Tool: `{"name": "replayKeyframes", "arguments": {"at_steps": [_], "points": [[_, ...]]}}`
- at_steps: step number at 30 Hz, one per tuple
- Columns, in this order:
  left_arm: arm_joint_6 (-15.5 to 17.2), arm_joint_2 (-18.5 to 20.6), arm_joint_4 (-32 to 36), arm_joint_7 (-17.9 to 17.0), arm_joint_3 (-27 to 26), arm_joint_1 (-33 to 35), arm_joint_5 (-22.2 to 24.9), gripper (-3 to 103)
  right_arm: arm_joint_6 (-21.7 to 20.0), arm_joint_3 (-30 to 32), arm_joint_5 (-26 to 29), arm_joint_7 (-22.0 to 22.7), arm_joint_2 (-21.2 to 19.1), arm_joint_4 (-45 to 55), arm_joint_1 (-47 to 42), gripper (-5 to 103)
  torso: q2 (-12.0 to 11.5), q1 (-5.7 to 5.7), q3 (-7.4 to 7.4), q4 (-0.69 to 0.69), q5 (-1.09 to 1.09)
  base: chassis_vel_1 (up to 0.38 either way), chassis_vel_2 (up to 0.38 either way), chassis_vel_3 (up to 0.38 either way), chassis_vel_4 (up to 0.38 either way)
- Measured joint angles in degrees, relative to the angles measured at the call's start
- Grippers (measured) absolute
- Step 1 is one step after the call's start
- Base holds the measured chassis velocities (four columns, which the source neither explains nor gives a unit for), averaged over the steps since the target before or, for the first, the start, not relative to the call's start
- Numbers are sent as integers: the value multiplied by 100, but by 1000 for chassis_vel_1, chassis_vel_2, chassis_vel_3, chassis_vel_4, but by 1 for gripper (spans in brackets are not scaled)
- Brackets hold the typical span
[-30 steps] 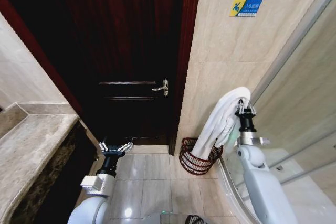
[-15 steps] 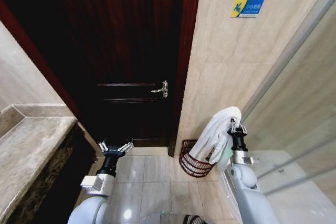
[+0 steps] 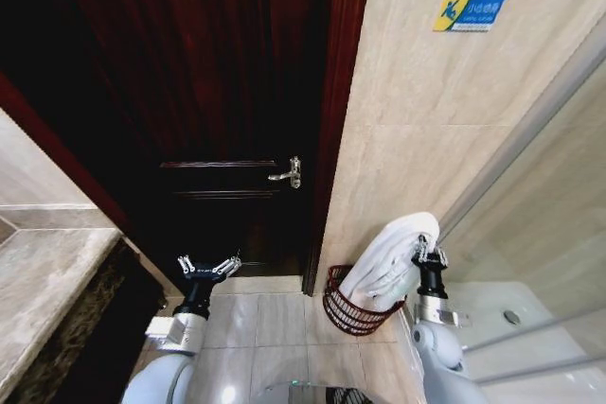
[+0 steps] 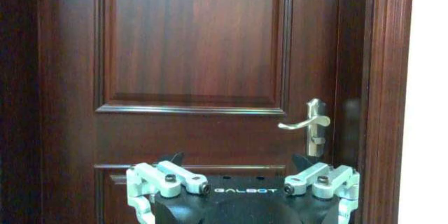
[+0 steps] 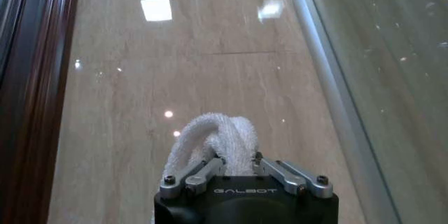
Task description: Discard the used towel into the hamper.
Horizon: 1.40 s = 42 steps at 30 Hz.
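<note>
A white towel (image 3: 393, 257) hangs folded over my right gripper (image 3: 429, 253), which is shut on it; its lower end drapes into the hamper (image 3: 355, 307). The hamper is a dark red-brown openwork basket standing on the floor against the beige wall, right of the door. In the right wrist view the towel (image 5: 213, 142) bulges out between the closed fingers (image 5: 192, 174) of the right gripper (image 5: 238, 163). My left gripper (image 3: 209, 267) is held open and holds nothing in front of the dark door, seen close in the left wrist view (image 4: 242, 182).
A dark wooden door (image 3: 218, 111) with a metal lever handle (image 3: 288, 173) fills the middle. A marble counter (image 3: 43, 281) runs along the left. A glass shower partition (image 3: 540, 243) and its curved base stand right of the hamper. Tiled floor (image 3: 270, 314) lies between.
The camera view has shifted, so the scene sits differently in the picture. My right gripper with the towel has come lower, and the towel's end now lies deeper in the hamper. The left arm is unmoved.
</note>
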<state>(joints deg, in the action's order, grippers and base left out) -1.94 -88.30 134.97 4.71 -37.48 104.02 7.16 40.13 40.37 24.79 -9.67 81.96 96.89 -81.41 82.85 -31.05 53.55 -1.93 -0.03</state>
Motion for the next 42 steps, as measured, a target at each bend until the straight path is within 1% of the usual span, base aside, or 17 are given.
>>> {"name": "replayKeyframes", "arguments": {"at_steps": [4, 8, 14, 17, 18, 20, 21, 22, 23, 25, 33, 35, 36, 37, 38, 40, 42], "points": [[0, 0, 0, 0, 0, 0, 0, 100, -33, 10, -73, -7, 24, -163, -47, 12, 0, 0, 0, 0, 3, 31, -22, -23, 26], [0, 0, 0, 0, 0, -1, 0, 100, -187, 8, -227, 50, 9, -541, -9, 12, -1, -6, 2, 0, 4, 0, 0, 0, 0], [0, 0, 0, 0, 1, -1, 0, 100, -373, -17, -251, 14, -58, -888, 91, 12, -1, -7, 2, 0, 4, 0, 0, 0, 0], [0, 0, 0, 0, 0, -1, 0, 100, -585, -44, -143, -249, -180, -1261, 263, 12, -1, -6, 2, 0, 2, 0, 0, 0, 0], [0, 0, 0, 0, 0, -1, 0, 100, -585, -44, -143, -249, -180, -1261, 263, 12, -1, -6, 2, 0, 2, 0, 0, 0, 0], [0, 0, 0, 0, 0, -1, 0, 100, -745, -70, -91, -375, -245, -1467, 401, 12, -2, -6, 2, 0, 4, 0, 0, 0, 0], [0, 0, 0, 0, 0, -1, 0, 100, -745, -70, -91, -375, -245, -1467, 401, 12, -2, -6, 2, 0, 4, 0, 0, 0, 0], [0, 0, 0, 0, 0, -2, 0, 100, -804, -109, -119, -374, -285, -1701, 576, 12, -2, -6, 2, 1, 1, 0, 0, 0, 0], [0, 0, 0, 0, 0, -1, 0, 100, -775, -124, -144, -347, -289, -1825, 682, 12, -2, -6, 2, 1, 4, 0, 0, 0, 0], [0, 0, 0, 0, 0, -1, 0, 100, -748, -149, -217, -268, -323, -2051, 956, 12, -2, -6, 2, -2, 6, 0, 0, 0, 0], [0, 0, 0, 0, 0, -1, 0, 100, -911, -195, -160, -81, -598, -2036, 1537, 12, -2, -6, 2, 0, 1, 0, 0, 0, 0], [0, 0, 0, 0, 0, -1, 0, 100, -906, -204, -143, -81, -608, -2079, 1608, 12, -2, -6, 2, 0, 1, 0, 0, 0, 0], [0, 0, 0, 0, 0, -1, 0, 100, -861, -227, -101, -94, -606, -2147, 1665, 12, -2, -6, 2, 0, 1, 0, 0, 0, 0], [0, 0, 0, 0, 0, -2, 0, 100, -717, -257, -40, -150, -571, -2294, 1742, 12, -2, -6, 2, 1, 3, 0, 0, 0, 0], [0, 0, 0, 0, 0, -2, 0, 100, -717, -257, -40, -150, -571, -2294, 1742, 12, -2, -6, 2, 1, 3, 0, 0, 0, 0], [0, 0, 0, 0, 0, -1, 0, 100, -366, -280, 65, -337, -450, -2660, 1886, 12, -2, -6, 2, 0, 2, 0, 0, 0, 0], [0, 0, 0, 0, 0, -1, 0, 100, -124, -288, 140, -506, -352, -3014, 1993, 12, -2, -6, 2, -1, 4, 0, 0, 0, 0]]}}
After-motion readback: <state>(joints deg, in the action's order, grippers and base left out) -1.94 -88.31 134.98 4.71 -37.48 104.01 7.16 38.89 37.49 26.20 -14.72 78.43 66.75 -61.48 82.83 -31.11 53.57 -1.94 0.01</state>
